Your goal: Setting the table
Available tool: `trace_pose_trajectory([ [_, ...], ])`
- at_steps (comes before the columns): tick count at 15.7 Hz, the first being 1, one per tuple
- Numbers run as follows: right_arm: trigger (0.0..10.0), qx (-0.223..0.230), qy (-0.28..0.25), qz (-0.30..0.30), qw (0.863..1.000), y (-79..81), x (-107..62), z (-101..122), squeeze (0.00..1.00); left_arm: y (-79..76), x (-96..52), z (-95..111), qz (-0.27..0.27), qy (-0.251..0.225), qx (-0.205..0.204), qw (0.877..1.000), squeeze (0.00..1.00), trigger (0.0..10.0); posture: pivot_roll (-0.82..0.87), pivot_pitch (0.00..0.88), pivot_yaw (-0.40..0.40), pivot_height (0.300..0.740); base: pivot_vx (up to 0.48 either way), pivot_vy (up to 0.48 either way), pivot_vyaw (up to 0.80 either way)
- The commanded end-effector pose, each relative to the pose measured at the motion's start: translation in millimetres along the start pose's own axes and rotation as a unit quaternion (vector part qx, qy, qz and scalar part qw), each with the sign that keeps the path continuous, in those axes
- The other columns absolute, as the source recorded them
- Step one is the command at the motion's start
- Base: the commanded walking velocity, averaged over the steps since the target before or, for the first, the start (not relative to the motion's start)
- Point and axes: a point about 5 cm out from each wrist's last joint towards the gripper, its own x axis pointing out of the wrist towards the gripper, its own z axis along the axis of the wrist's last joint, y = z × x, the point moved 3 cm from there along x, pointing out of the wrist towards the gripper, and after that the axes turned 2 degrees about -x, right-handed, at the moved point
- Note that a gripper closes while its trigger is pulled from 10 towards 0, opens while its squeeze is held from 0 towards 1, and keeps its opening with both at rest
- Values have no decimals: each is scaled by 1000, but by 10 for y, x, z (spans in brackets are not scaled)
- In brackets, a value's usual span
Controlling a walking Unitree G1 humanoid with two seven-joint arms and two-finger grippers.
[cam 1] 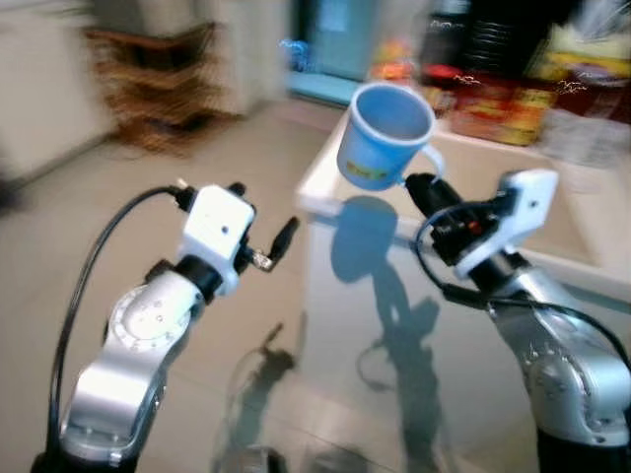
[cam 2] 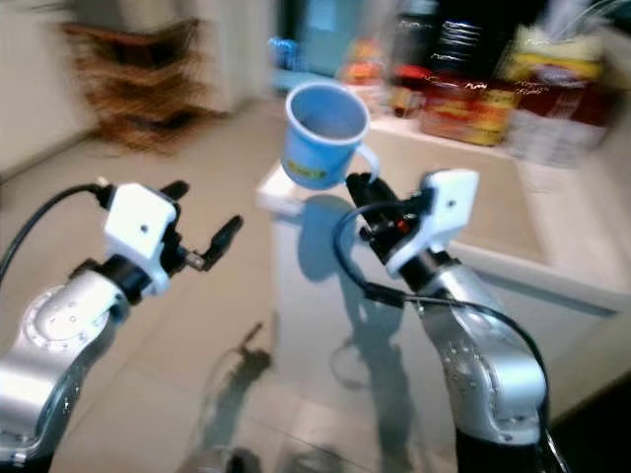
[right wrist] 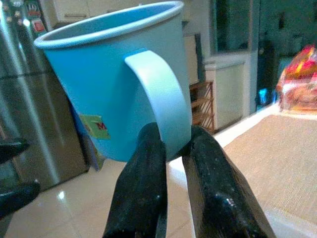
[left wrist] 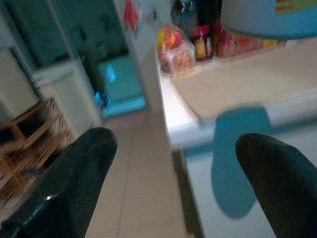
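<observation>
Smooth, slightly glossy plastic on the light blue mug (right wrist: pixel 116 79) with its paper-like sticker. Glossy black fingers (right wrist: pixel 141 193) on the right gripper (right wrist: pixel 171 148). Matt, woven-looking beige worktop (right wrist: pixel 277 158). Polished pale floor tiles (cam 1: pixel 237 325). Brushed silver metal on the fridge (right wrist: pixel 29 109).

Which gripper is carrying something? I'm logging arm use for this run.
The right gripper: its fingers pinch the handle of the blue cup, held above the table corner. The left gripper is open with nothing between its fingers.
</observation>
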Motion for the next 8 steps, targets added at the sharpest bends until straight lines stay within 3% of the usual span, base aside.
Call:
trace_pose_trajectory([
  [1, 10000, -13, 10, -23, 1000, -64, -27, -51, 0, -21, 31, -22, -7, 5, 6, 1000, 0, 10000, 70, 0, -30, 740, 0, -431, 0],
  [3, 10000, -44, 13, -31, 998, -42, -50, -74, 0, -9, 54, -33, -8, 7, 1, 1000, 0, 10000, 43, 0, -2, 740, 0, -480, 0],
  [5, 10000, -45, 2, -87, 995, -119, -171, -45, 0, -8, 98, -61, -16, 8, -3, 1000, 0, 10000, 0, 0, 49, 740, 0, -480, 0],
  [8, 10000, -63, 3, -108, 992, -125, -253, -28, 0, 13, 154, -77, -16, 7, -3, 1000, 0, 10000, -47, 0, 68, 740, 0, -480, 0],
])
